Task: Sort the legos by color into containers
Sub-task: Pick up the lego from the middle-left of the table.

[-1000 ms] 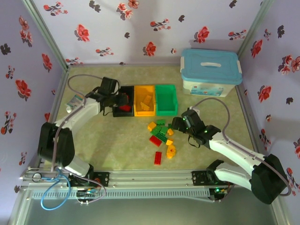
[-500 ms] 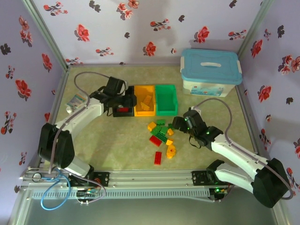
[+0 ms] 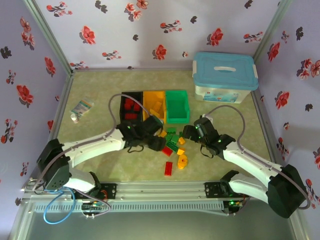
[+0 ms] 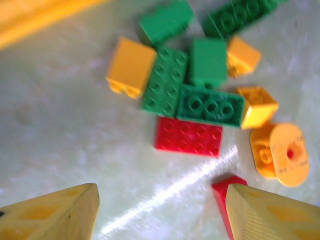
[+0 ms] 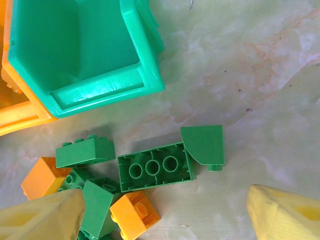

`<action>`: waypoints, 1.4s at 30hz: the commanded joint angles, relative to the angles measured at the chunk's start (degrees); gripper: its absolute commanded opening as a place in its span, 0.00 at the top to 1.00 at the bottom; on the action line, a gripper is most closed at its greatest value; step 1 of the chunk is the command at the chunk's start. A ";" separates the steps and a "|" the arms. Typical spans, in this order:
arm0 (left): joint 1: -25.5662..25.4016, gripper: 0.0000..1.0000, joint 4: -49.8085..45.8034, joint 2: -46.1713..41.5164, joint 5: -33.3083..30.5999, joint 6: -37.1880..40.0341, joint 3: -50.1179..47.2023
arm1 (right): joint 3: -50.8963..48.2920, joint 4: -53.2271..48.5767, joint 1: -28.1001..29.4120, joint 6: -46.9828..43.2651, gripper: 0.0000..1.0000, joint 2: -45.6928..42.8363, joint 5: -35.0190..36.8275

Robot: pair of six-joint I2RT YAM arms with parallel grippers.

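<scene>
Top external: pale marbled tabletop walled by floral-print panels; left gripper and right gripper both gape empty over scattered legos.

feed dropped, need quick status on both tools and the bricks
Left tool open, low over the brick pile. Right tool open over its right edge, by the green bin. Green bin has no bricks inside. Both tools crowd the same pile.

Lilac walls with red and dark flowers at 9, 12 and 3 o'clock. Grey posts in the corners at 11 and 1. Pale marbled tabletop, glossy with glare. White blue-lidded box at 1 o'clock, metal rail at 6.
</scene>
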 commanded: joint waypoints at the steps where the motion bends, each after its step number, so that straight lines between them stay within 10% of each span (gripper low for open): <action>1: -4.99 0.32 0.03 3.60 -2.31 -7.63 -0.38 | -0.57 0.68 -0.32 1.83 0.12 0.12 1.04; 15: -14.79 0.35 -1.28 20.34 -1.18 -12.12 9.24 | -1.92 -3.09 -0.67 2.22 0.11 -6.03 4.14; 42: -12.96 0.66 -2.75 24.15 -0.74 -10.63 9.02 | -2.39 -1.27 -2.26 1.91 0.13 -4.79 3.06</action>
